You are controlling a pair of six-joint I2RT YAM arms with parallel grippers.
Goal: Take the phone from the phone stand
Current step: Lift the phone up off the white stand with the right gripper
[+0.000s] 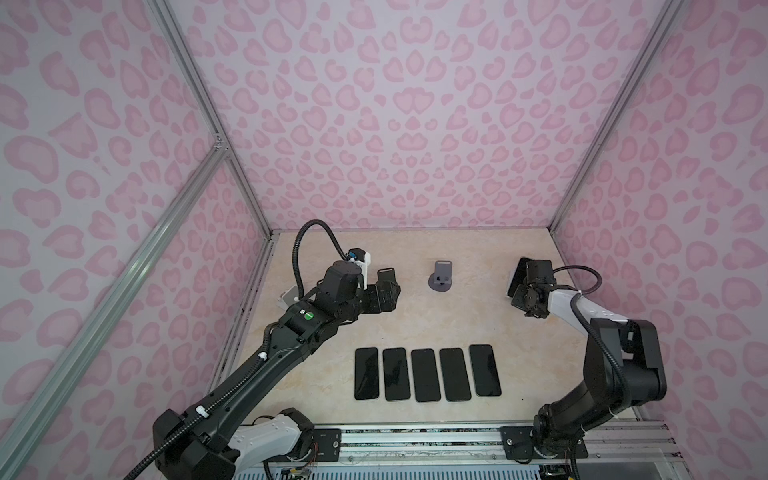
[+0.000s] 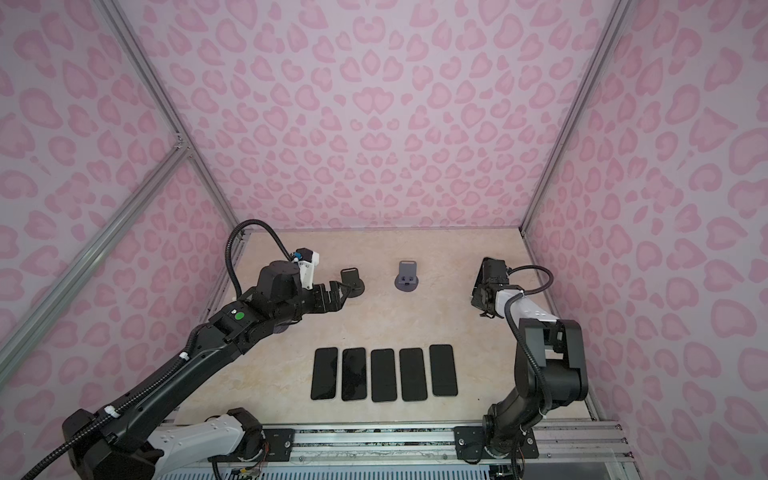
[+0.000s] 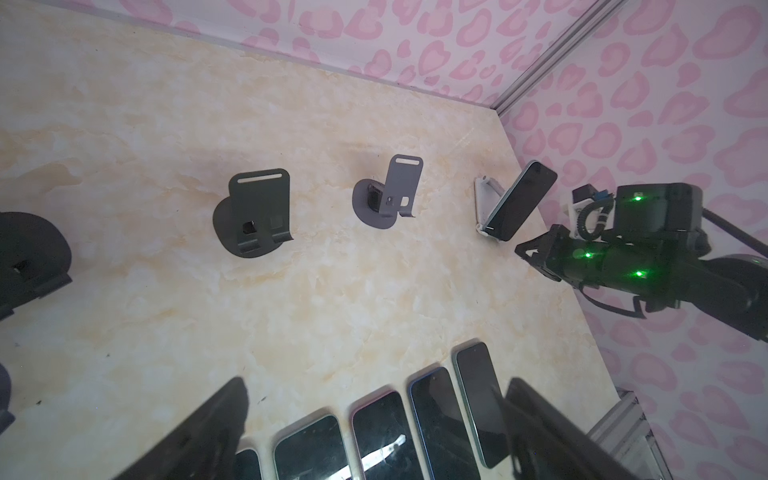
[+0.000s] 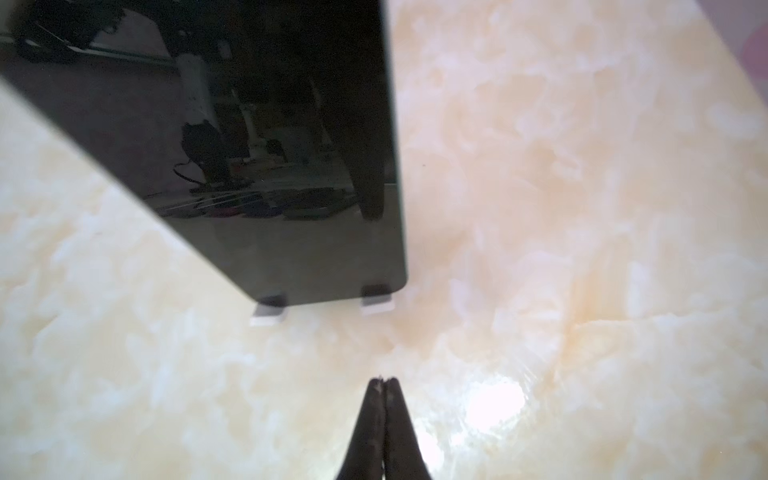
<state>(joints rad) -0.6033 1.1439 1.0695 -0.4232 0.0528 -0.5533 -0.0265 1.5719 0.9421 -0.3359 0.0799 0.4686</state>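
Five phones [image 1: 426,374] flat in row, lower centre, on beige marble-print table [image 1: 457,316]. Walls [image 1: 395,124] pink heart-spot print, aluminium frame [image 1: 199,95] at corners. Green sticker [image 1: 309,316] on my left arm, label beside it too small to read. Task phone [image 3: 521,199] leans in white stand [image 3: 482,195], right of frame. My right gripper [image 4: 384,380] pressed together, empty, near it, not touching. My left gripper [image 2: 336,293] spread wide, empty, by dark stand [image 2: 351,278].

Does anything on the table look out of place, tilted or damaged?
Nothing stands out. The five phones lie flat in a tidy row, the grey stand is upright, and one phone leans on its white stand.
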